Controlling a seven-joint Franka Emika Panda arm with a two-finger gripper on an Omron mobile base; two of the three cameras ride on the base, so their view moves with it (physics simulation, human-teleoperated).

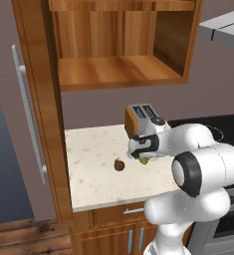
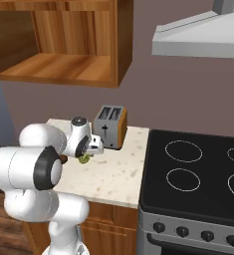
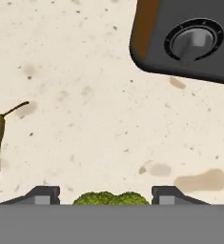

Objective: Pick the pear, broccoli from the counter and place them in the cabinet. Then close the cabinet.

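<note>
Down at the desk (image 1: 88, 164), the hand (image 3: 106, 195) straddles the broccoli (image 3: 111, 198), fingers half closed, contact hard to judge. Squeeze square on the head; the pear (image 1: 119, 164) waits just beside.

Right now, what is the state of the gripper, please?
Gripper: fingers stand on either side of the broccoli on the counter; whether they already grip it cannot be told.

A rendered home kitchen: beige speckled stone counter (image 1: 96, 169), black four-ring stovetop (image 2: 198, 172), grey range hood (image 2: 200, 37), open warm-brown wooden wall cabinet (image 1: 118, 45), silver-and-brown toaster (image 2: 110, 126).
</note>
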